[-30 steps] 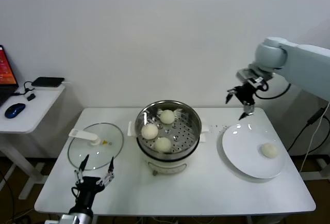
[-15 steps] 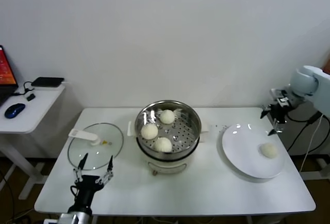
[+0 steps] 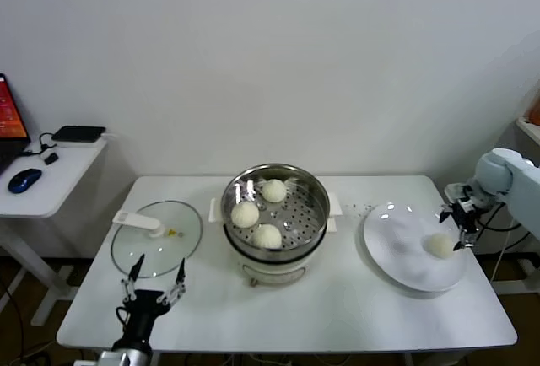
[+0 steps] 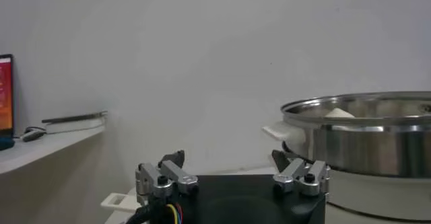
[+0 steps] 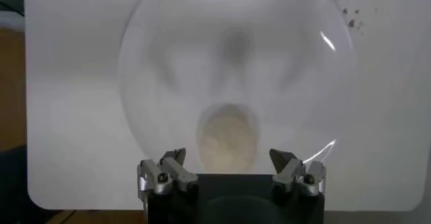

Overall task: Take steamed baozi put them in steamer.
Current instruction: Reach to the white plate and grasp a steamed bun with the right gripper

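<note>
Right claw (image 3: 461,225) is over the far right edge of the large round white plate (image 3: 396,252), jaws spread wide, nothing between them. Directly under it, in the gap between its fingers in the right wrist view, lies one small round cream-white dough bun (image 5: 227,136) on the plate (image 5: 168,64); in the head view that bun (image 3: 440,245) sits just beside the claw on its inner side, not touching as far as I can tell.

The round shiny stainless-steel steamer pot with perforated tray (image 3: 316,193) stands well to the left of the right claw, mid-bench. Three more cream-white buns inside it: one at the far side (image 3: 273,190), one on the left (image 3: 245,214), one at the near side (image 3: 267,236).

Left claw (image 3: 153,280) is parked well above the near left edge of the white bench (image 3: 337,311), fingers apart, empty. The flat round glass lid with white handle (image 3: 181,239) lies on the bench just beyond it; the steamer (image 4: 363,141) is ahead and to its right.
</note>
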Motion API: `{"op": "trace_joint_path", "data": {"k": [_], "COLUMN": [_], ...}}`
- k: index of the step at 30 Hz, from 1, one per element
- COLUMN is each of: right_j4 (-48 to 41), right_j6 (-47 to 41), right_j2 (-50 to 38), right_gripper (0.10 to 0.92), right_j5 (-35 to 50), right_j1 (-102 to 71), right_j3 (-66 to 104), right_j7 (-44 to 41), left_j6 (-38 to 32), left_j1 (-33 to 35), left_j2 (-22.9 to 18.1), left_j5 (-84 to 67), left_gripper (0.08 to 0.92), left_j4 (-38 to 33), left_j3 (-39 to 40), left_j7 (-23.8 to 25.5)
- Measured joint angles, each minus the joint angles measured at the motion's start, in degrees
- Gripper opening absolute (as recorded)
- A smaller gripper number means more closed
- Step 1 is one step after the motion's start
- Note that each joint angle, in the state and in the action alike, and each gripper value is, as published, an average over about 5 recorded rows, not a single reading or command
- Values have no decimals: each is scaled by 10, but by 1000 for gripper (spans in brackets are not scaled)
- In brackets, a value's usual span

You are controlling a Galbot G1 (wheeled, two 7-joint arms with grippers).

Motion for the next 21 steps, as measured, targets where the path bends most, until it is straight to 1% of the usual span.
{"op": "trace_joint_path", "data": {"k": [8, 21], "right_j4": [-49, -105], "right_j6": [20, 36], "right_j2": [23, 59], "right_gripper": [823, 823], "right_j5": [-43, -75], "right_j1": [-43, -85], "right_j3": [63, 127], "right_j7": [5, 14], "left_j6": [-1, -1], "left_j1": [2, 2], "left_j2": [-2, -3], "left_j5": [2, 4], "left_gripper": [823, 823], "left_j4": [4, 7], "left_j3": [0, 0], "left_j7": [0, 0]}}
